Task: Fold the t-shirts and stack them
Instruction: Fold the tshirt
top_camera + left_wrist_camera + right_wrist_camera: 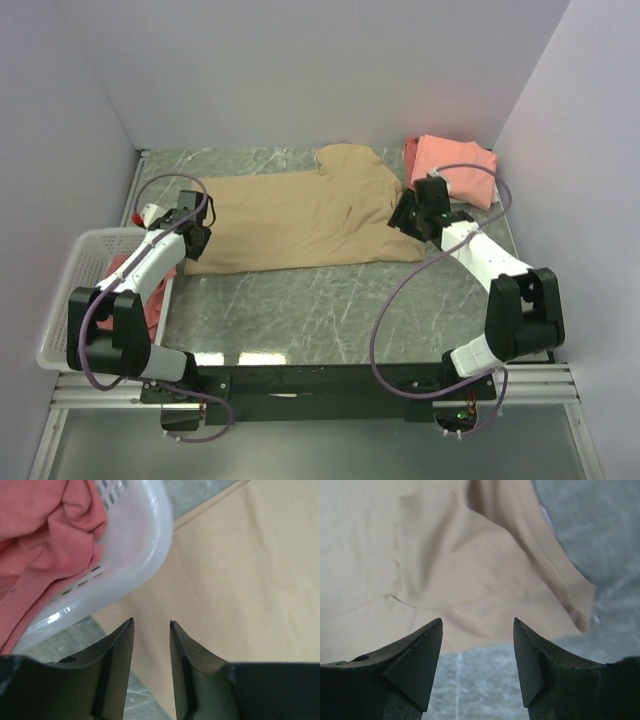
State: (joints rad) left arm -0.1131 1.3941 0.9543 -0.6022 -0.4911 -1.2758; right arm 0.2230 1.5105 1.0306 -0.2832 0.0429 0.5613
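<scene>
Tan shirt (300, 220): laid flat for folding | my left gripper (151, 625): jaws apart, empty, over hem | my right gripper (477, 622): jaws apart, empty, at sleeve | pink shirt (455, 165): folded, likely stack base

A white plastic mesh basket (62, 290) stands to my left, at the near left edge of the grey marbled table (300, 310). Its glossy wall has rows of small slots. Plain pale walls (320, 70) close the table in on three sides.
</scene>
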